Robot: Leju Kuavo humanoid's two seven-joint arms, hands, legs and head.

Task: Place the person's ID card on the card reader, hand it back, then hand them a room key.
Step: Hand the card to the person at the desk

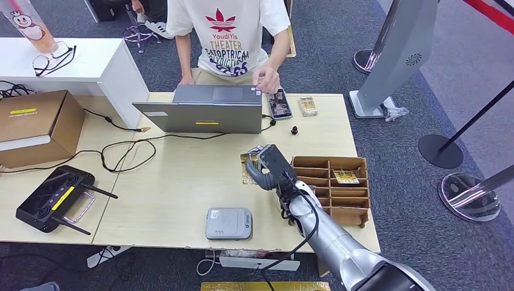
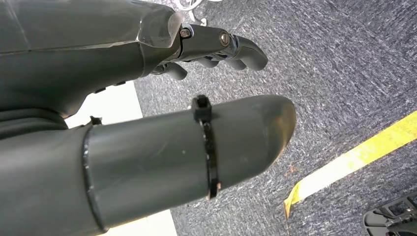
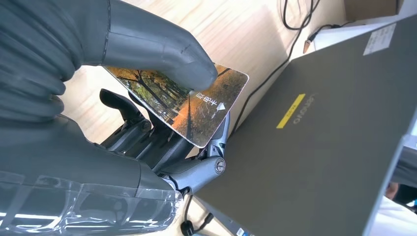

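The robot's right hand [image 1: 270, 168] pinches a picture-printed card [image 3: 189, 105], thumb on top and fingers [image 3: 147, 140] beneath, above the middle of the pale wooden surface [image 1: 176, 182], just left of the brown divided tray [image 1: 330, 188]. Whether it is the ID card or a room key cannot be told; another card [image 1: 345, 176] lies in a far tray compartment. If it is a key, the handover calls for a level reach to the far side, where the person [image 1: 227, 36] sits with one hand [image 1: 267, 79] at a phone [image 1: 279, 103]. The open laptop [image 1: 203, 109], its cable and a small dark knob [image 1: 294, 130] stand between. The grey card reader [image 1: 228, 223] lies near the front edge. The left hand [image 2: 216, 49] hangs over carpet, fingers loosely curled, holding nothing.
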